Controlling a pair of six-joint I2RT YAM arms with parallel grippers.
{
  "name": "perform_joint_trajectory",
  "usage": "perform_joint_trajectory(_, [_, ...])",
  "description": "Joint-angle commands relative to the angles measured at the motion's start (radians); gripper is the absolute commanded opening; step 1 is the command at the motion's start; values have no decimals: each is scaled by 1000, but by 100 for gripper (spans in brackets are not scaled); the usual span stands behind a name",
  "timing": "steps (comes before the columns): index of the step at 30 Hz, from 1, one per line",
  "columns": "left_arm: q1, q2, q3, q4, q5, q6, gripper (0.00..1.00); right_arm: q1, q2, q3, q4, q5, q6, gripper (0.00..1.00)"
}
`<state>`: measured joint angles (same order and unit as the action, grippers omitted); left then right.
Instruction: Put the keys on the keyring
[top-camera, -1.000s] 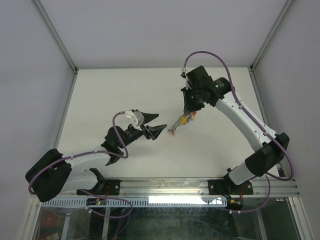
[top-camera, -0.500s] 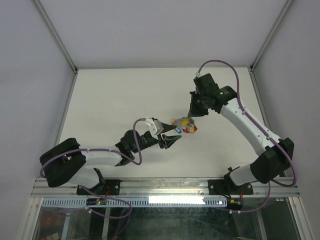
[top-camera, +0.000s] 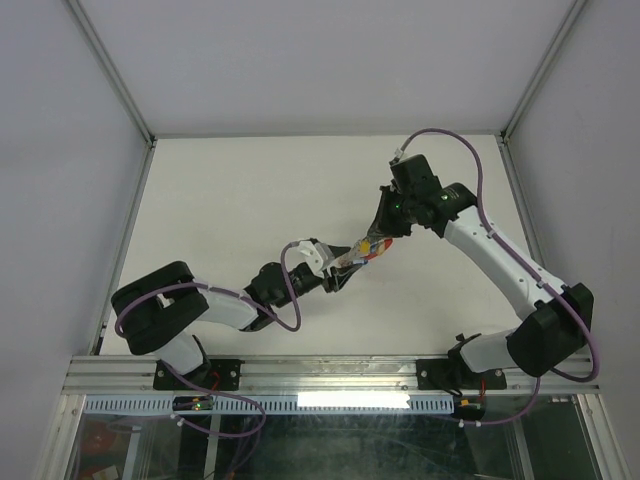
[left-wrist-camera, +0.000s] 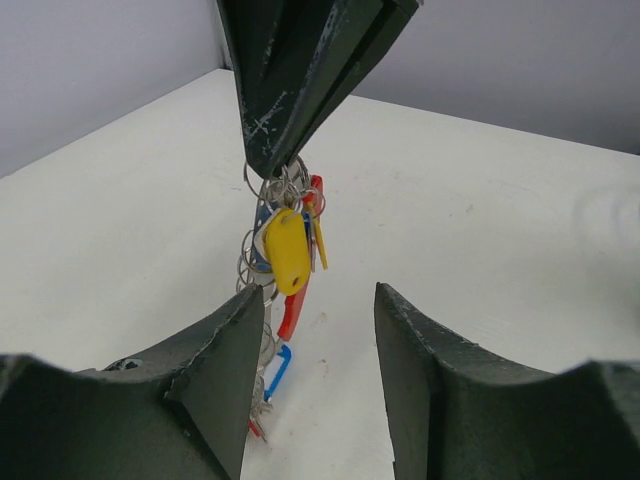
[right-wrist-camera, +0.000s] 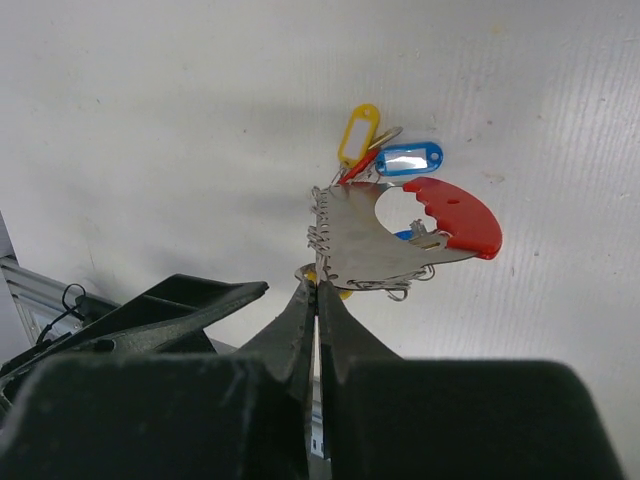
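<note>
My right gripper (top-camera: 383, 237) is shut on the keyring bundle (top-camera: 365, 248) and holds it hanging above the table. In the right wrist view its jaws (right-wrist-camera: 317, 288) pinch the silvery edge of the keyring (right-wrist-camera: 365, 240), which has a red arc (right-wrist-camera: 458, 215). Keys with a yellow tag (right-wrist-camera: 358, 133) and a blue tag (right-wrist-camera: 408, 160) hang on it. My left gripper (top-camera: 342, 274) is open just below-left of the bundle. In the left wrist view its open fingers (left-wrist-camera: 320, 295) flank the dangling yellow tag (left-wrist-camera: 287, 250), red tag (left-wrist-camera: 294, 312) and blue tag (left-wrist-camera: 277, 368).
The white table (top-camera: 230, 200) is walled by grey panels with metal frame posts at the back corners (top-camera: 152, 138). A metal rail (top-camera: 340, 375) runs along the near edge by the arm bases.
My left gripper has moved right and down to the bundle, its open fingers now around the hanging keys. My right gripper has shifted slightly, still holding the bundle.
</note>
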<state>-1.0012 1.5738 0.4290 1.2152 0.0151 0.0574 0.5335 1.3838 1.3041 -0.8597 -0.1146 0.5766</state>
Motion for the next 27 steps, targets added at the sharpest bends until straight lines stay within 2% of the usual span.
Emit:
perform_joint_trajectory(1, [-5, 23, 34, 105, -41, 5, 46, -4, -63, -9, 76, -43, 40, 0])
perform_joint_trajectory(8, [-5, 63, 56, 124, -59, 1, 49, -4, -73, -22, 75, -61, 43, 0])
perform_joint_trajectory(19, [-5, 87, 84, 117, -43, 4, 47, -3, -81, -34, 76, -86, 43, 0])
perform_joint_trajectory(27, [-5, 87, 100, 107, -16, 13, 33, -3, -84, -36, 76, -88, 43, 0])
